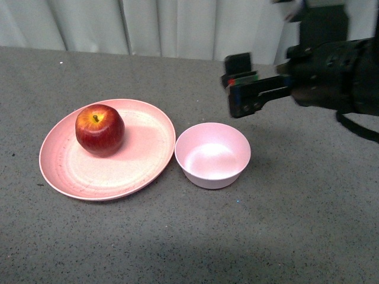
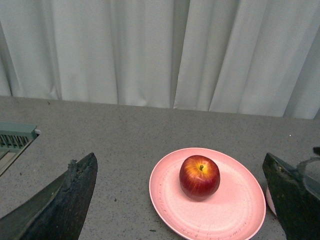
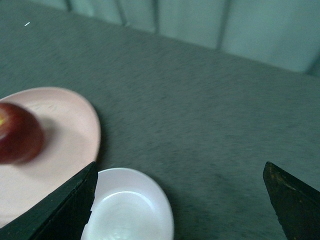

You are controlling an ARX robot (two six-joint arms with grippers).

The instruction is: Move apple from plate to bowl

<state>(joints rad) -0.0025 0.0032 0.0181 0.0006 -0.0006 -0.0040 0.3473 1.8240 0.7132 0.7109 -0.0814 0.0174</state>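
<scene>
The dark-red apple [image 1: 99,129] sits upright on the far left part of the salmon-pink plate [image 1: 142,160]. The small pale bowl [image 1: 212,155] stands empty just right of the plate, its rim close to the plate's rim. My right gripper [image 1: 240,86] is open and empty, in the air behind and right of the bowl. The right wrist view shows the bowl [image 3: 127,207], the plate [image 3: 70,135] and the apple [image 3: 17,132] at the frame's edge. The left gripper [image 2: 182,200] is open; the apple [image 2: 199,177] on the plate [image 2: 235,205] lies between its fingers, further off.
Everything stands on a grey speckled tabletop [image 1: 284,225]. A pale curtain [image 1: 166,26] hangs behind the table's far edge. A grey-green ribbed fixture [image 2: 15,137] sits at the table's side in the left wrist view.
</scene>
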